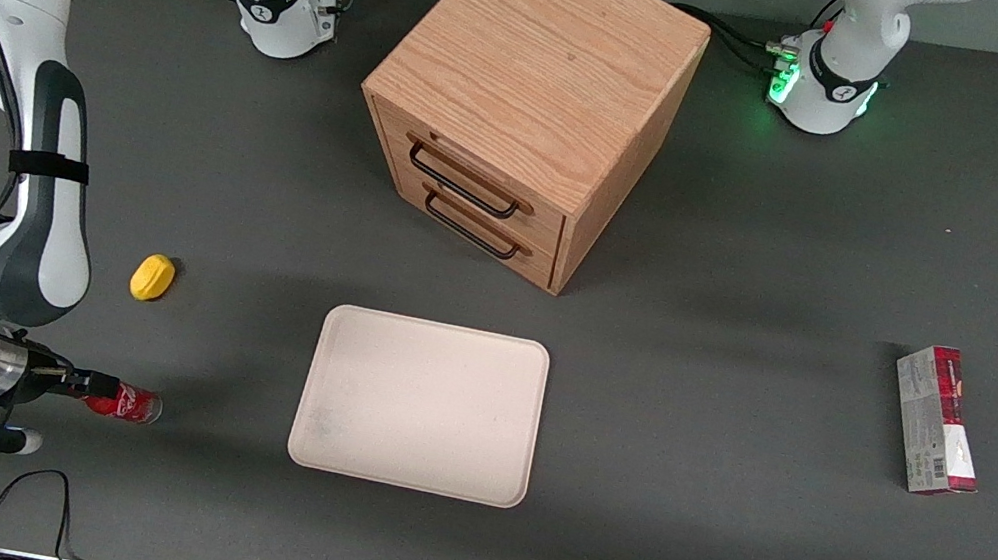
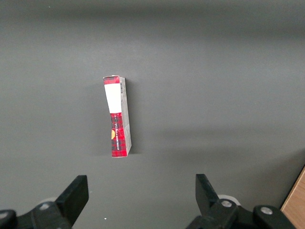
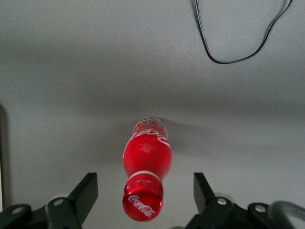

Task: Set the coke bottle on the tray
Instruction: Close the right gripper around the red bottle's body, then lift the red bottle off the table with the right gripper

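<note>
- Now the gripper (image 3: 143,195) has its jaws spread either side of the coke bottle's (image 3: 147,164) cap, not yet pinching.
- Bottle stands upright, cap pointing up.

I see the black gripper (image 1: 99,382) at a red coke bottle (image 1: 124,403) with white script, a cream tray (image 1: 420,405), a yellow object (image 1: 152,277), an oak-grained drawer cabinet (image 1: 529,103), a red-and-grey carton (image 1: 936,419), all on dark grey worktop (image 1: 722,520).
</note>
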